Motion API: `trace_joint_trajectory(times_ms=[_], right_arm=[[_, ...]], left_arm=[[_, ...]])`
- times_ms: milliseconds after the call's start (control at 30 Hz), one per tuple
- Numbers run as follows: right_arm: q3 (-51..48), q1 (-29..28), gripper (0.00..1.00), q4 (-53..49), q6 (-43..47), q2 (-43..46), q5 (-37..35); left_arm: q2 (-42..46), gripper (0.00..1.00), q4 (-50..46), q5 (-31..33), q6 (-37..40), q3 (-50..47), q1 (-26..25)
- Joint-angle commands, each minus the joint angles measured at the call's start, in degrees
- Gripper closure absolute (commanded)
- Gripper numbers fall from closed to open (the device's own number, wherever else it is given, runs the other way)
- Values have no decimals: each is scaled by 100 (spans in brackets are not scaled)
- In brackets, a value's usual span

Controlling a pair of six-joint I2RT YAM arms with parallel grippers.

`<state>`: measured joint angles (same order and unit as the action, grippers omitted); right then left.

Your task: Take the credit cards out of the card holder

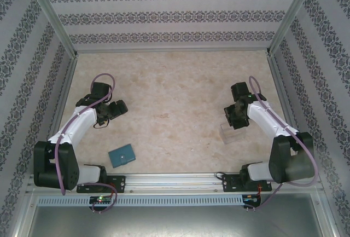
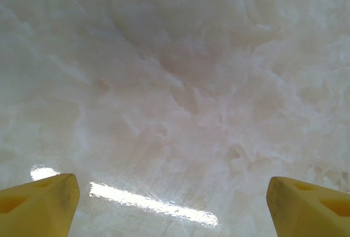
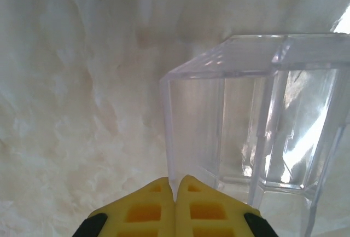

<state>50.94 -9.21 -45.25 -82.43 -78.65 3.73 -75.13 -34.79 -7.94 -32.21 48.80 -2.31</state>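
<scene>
card holder (image 1: 121, 156): lay folded shut and flat on the worktop (image 1: 175, 84), near the front edge by the left arm's base, well apart from both claws.
credit cards: none on show; tucked inside, i judged.
left claw (image 2: 170, 182): spread wide, holding nothing, over bare worktop.
right claw (image 3: 175, 185): pinched shut, tips right at a corner edge of the clear box (image 3: 257, 111); whether it nipped the wall i couldn't tell.
step in hand: gripping the clear box, i reckoned.
opening the holder well: the nearer left claw should pin one half flat, the right lift the flap.
</scene>
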Motion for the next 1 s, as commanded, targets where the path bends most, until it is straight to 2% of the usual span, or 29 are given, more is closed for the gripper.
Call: trace_joint_trajectory(times_ms=[0,233,467,733,967], right_arm=[[364,-344,96,77,-313,-89,-28],[1314,-1120,100,219,-698,-925,-110],[3206,-1798,100,52,-918,-2435,-200],[5111,-2123,100,-162,-1256,-4068,-208],[6448,-2243,100,-475,-1324,-5090,-423]], left_arm=[[-76,11,-105,-17,-16,163,-81],[-161,11,-33,-120,21,168,-98],[-362,11,94,-277,19,250,-231],[-569,11,183,-375,57,328,-418],[-810,11,199,-428,41,369,-647]])
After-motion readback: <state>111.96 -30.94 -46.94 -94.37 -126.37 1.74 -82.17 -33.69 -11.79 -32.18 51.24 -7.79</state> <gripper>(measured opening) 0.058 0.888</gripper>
